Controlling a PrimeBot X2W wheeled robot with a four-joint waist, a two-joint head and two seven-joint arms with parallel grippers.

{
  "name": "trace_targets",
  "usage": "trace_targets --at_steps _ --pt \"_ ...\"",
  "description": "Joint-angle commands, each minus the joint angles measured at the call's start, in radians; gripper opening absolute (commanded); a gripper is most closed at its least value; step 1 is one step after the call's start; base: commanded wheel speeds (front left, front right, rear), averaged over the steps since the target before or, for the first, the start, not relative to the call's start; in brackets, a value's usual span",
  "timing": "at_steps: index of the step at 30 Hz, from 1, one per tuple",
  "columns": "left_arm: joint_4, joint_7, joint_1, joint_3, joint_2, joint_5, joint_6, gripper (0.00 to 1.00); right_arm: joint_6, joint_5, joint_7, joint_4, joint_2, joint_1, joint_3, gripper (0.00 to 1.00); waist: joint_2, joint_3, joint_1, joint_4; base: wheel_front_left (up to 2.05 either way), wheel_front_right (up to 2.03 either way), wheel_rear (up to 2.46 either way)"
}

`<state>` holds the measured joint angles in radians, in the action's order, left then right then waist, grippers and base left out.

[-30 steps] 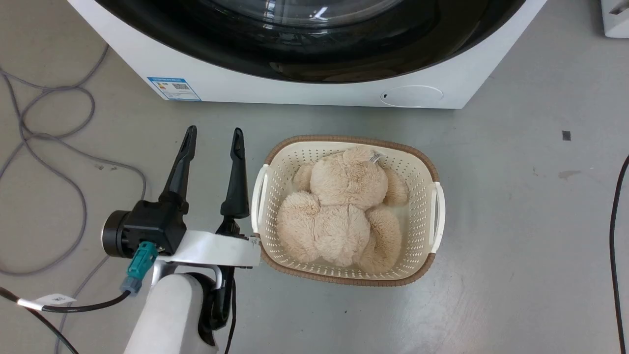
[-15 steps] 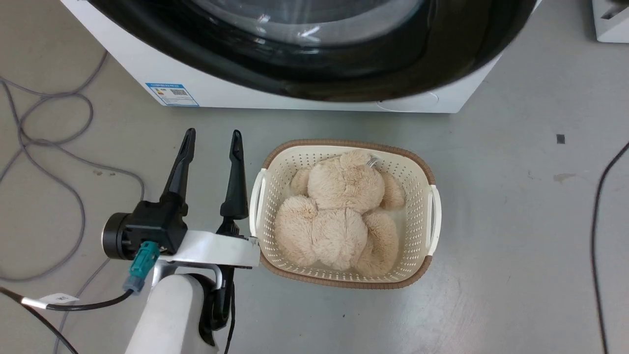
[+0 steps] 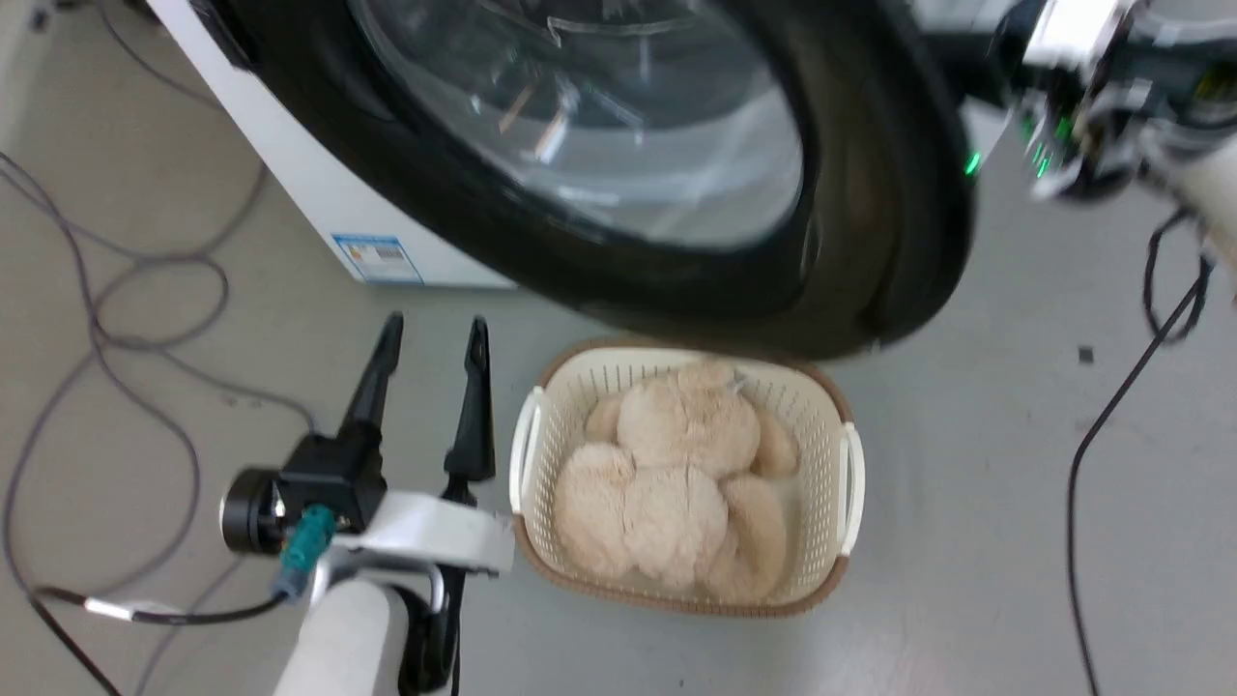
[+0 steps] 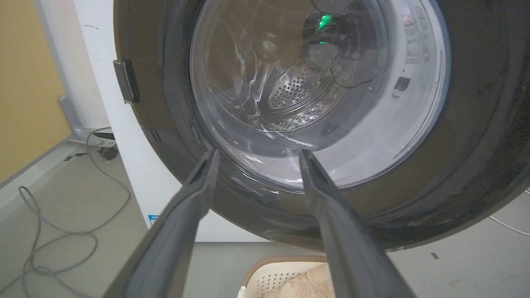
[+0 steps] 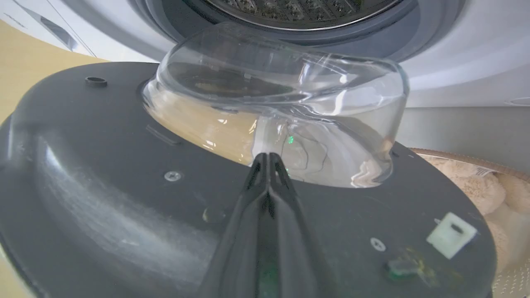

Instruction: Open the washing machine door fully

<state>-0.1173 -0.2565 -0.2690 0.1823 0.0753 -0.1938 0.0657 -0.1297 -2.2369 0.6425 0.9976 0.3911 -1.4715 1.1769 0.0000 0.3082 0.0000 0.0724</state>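
Note:
The washing machine door, a glossy black ring around a clear glass bowl, stands swung partway out from the white washing machine and hangs over the basket. In the right wrist view my right gripper is shut, its tips resting against the door's dark inner face at the foot of the glass bowl, with the steel drum beyond. My right arm shows blurred behind the door's edge. My left gripper is open and holds nothing, low before the door's outer face.
A cream basket with a beige plush toy sits on the grey floor under the door's lower edge, right of my left gripper. Grey cables loop on the floor at the left. A black cable runs down the right.
The door has swung out from the machine front and now overhangs the basket. My right arm has come into view at upper right. The head camera has shifted. The left gripper keeps its pose.

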Motion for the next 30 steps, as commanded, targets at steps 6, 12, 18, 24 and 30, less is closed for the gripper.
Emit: trace_targets --at_steps 6,12,18,24,30 --pt "-0.038 -0.005 0.078 0.013 0.008 0.009 -0.007 1.00 -0.001 -0.027 -0.045 -0.200 0.070 0.176 0.029 0.00 0.0000 -0.118 0.0000 0.017 0.00 0.00 0.00" --pt "-0.051 0.005 0.127 0.026 0.021 0.009 -0.008 1.00 -0.001 -0.058 -0.109 -0.402 0.134 0.288 0.069 0.00 0.0000 -0.171 0.0000 0.024 0.00 0.00 0.00" --pt "-0.044 0.022 0.159 0.041 0.028 0.011 -0.005 1.00 -0.001 -0.074 -0.179 -0.591 0.180 0.356 0.096 0.00 0.0000 -0.201 0.0000 0.031 0.00 0.00 0.00" --pt "-0.039 0.033 0.171 0.051 0.030 0.004 -0.004 1.00 -0.001 -0.045 -0.206 -0.722 0.187 0.410 0.103 0.00 0.0000 -0.217 0.0000 0.037 0.00 0.00 0.00" --pt "-0.040 0.035 0.171 0.056 0.031 -0.002 -0.002 1.00 -0.001 -0.004 -0.201 -0.755 0.167 0.455 0.103 0.00 0.0000 -0.224 0.0000 0.044 0.00 0.00 0.00"
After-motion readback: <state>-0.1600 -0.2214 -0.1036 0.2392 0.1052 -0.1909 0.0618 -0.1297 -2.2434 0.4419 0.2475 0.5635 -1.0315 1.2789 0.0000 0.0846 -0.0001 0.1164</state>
